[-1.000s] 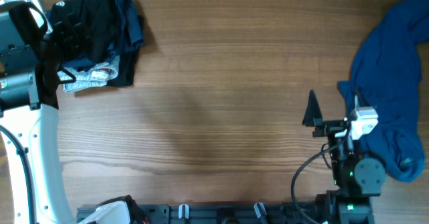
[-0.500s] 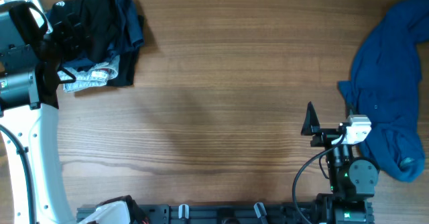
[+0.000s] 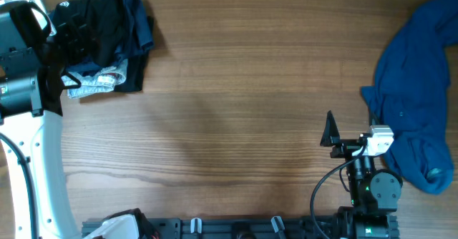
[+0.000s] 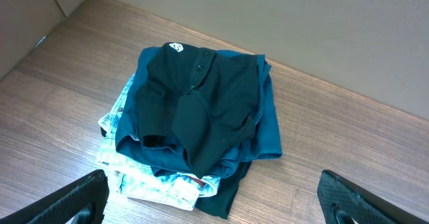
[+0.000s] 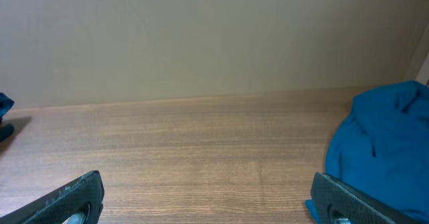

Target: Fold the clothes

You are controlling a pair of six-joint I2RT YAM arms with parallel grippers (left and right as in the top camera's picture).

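Lying just right of spread right pincer (image 5: pixel 208 187), untouched: royal-blue garment (image 5: pixel 382 137); left pincer (image 4: pixel 213 184) spread.

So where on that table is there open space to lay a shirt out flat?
The wide bare wood between the dark folded pile at upper left and the blue garment at right. Crowded: the right edge, where the right arm sits beside that garment.
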